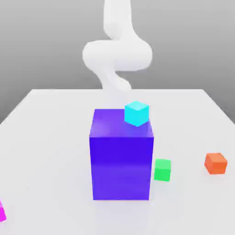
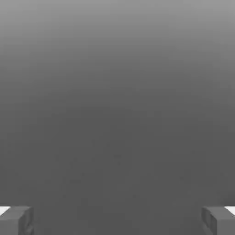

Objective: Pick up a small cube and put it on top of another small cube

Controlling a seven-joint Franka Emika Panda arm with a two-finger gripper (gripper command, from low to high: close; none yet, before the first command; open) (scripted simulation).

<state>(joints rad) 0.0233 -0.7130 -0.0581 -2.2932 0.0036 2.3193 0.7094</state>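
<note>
At the worktop's [image 1: 41, 137] near corner on the exterior view's left, a magenta cube [image 1: 2, 213] is seen cut off by the picture's edge. A large blue block [image 1: 121, 158] stands mid-worktop, with a cyan cube [image 1: 137, 113] resting upright at its top's far corner. A green cube [image 1: 162, 169] sits just beside the block; an orange cube [image 1: 215, 163] lies apart. Behind, the white arm [image 1: 117, 55] is partly hidden. The tool [image 2: 117, 220] is spread wide, with nothing between its fingers [image 2: 16, 219].
</note>
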